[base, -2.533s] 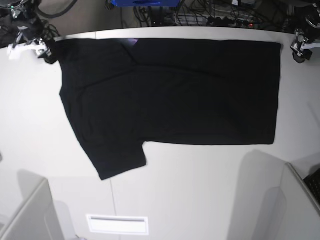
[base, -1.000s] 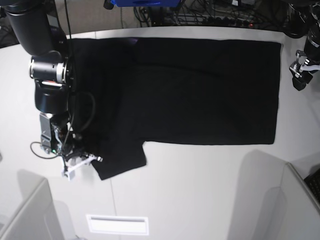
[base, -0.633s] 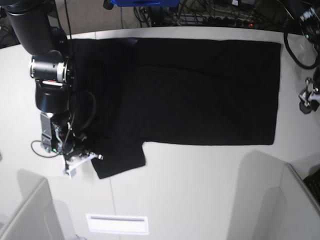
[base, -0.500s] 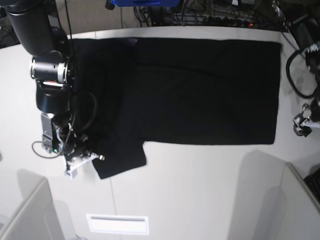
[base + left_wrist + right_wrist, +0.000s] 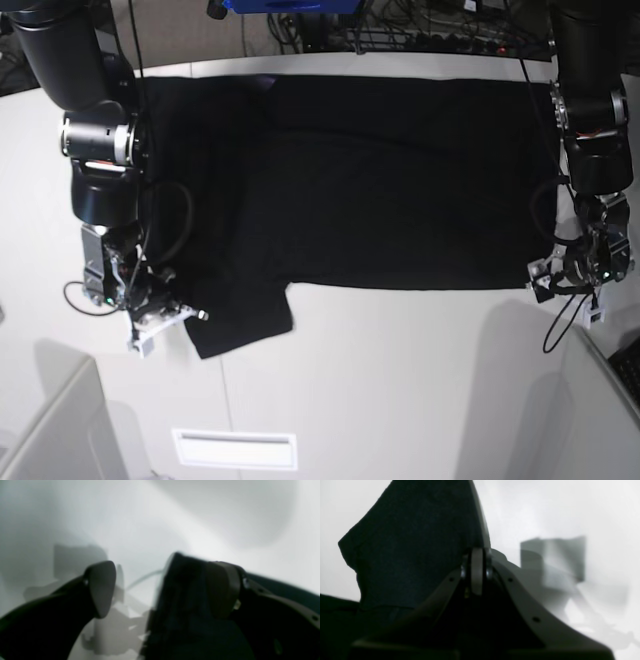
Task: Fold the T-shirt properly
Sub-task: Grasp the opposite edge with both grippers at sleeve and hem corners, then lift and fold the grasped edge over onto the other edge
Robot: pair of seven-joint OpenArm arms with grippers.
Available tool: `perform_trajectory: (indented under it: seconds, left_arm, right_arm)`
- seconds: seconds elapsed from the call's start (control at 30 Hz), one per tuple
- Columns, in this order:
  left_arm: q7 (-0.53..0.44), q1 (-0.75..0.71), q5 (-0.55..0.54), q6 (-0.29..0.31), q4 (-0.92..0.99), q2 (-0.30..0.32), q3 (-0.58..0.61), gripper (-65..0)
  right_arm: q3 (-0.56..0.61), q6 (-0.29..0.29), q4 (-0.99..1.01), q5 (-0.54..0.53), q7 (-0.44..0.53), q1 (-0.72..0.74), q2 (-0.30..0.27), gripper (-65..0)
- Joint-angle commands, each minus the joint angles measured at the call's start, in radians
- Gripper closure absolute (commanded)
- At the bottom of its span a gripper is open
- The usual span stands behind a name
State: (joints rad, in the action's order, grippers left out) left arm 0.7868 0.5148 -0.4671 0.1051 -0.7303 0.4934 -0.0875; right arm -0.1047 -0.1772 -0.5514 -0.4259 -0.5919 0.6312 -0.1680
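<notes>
The black T-shirt (image 5: 400,180) lies flat on the white table (image 5: 400,370), plain side up, with one sleeve (image 5: 240,320) pointing to the front left. My right gripper (image 5: 165,318) is at that sleeve's outer edge. In the right wrist view the right gripper (image 5: 477,572) has its jaws together on the black sleeve cloth (image 5: 415,542). My left gripper (image 5: 560,280) is at the shirt's front right corner. In the left wrist view the left gripper (image 5: 161,590) is open, with the shirt corner (image 5: 180,592) between the fingers, against the right finger (image 5: 222,587).
Cables and a blue box (image 5: 290,5) lie beyond the table's back edge. Grey partitions stand at the front left (image 5: 50,430) and front right (image 5: 600,410). A white slot plate (image 5: 235,448) sits near the front edge.
The left arm has swung from the table's right edge to the shirt's front right corner. The right arm has stayed at the sleeve.
</notes>
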Motion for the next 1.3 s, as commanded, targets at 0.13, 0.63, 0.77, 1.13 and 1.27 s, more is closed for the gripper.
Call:
perform_trajectory:
  seconds: [0.13,0.63,0.77,1.13,1.27]
  left_arm:
    - [-0.034,0.034,0.008,0.000,-0.016,0.004,0.005,-53.8]
    - [-0.036,0.034,0.009,0.002,-0.008,-0.031,0.007,-41.8]
    - [-0.036,0.029,0.009,0.002,-0.002,-0.037,0.007,-25.0]
    - [-0.031,0.035,0.000,0.003,0.010,-0.034,-0.005,0.0]
    - [0.003,-0.002,-0.002,0.003,-0.133,-0.032,-0.008,0.0]
  right_arm:
    - [0.001,-0.003,-0.009,0.005,-0.004,0.025,-0.008,0.0]
    - [0.001,-0.005,-0.009,0.005,-0.004,0.023,-0.006,0.0]
    - [0.001,-0.005,-0.009,0.005,-0.004,0.023,-0.006,0.0]
    - [0.001,-0.006,-0.203,0.005,-0.003,-0.067,-0.009,0.0]
    - [0.001,-0.003,-0.361,0.005,-0.010,-0.132,-0.009,0.0]
